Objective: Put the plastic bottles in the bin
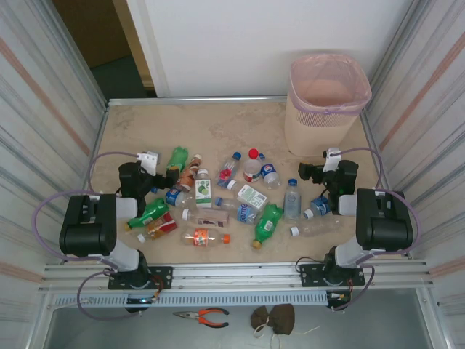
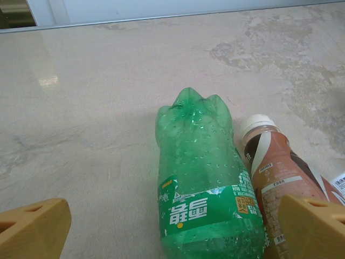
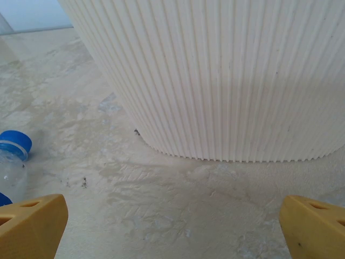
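Our left arm (image 1: 89,225) and right arm (image 1: 381,218) each have a boxy black housing on a rounded pale grey link, above a black base (image 1: 138,278). A lilac-grey cable (image 1: 34,218) trails from each arm, and each wrist has a small white block (image 1: 149,157). Our left gripper (image 2: 172,232) and right gripper (image 3: 172,229) have blocky yellow-orange fingers (image 2: 32,229) with oval slots.

Stone-look table top, plastic on it.

The table (image 2: 81,108) has a mottled beige, marble-like surface, smooth, with a soft sheen that carries a bright reflection. The green bottle (image 2: 202,178) is translucent plastic, pebbled all over, with a glossy printed label. The brown bottle (image 2: 272,162) is glossy with a matt off-white cap. The bin (image 3: 226,75) is matt cream plastic, finely ribbed, and its liner (image 1: 305,98) is thin pink translucent film. The side walls (image 1: 43,94) look like pleated fabric.
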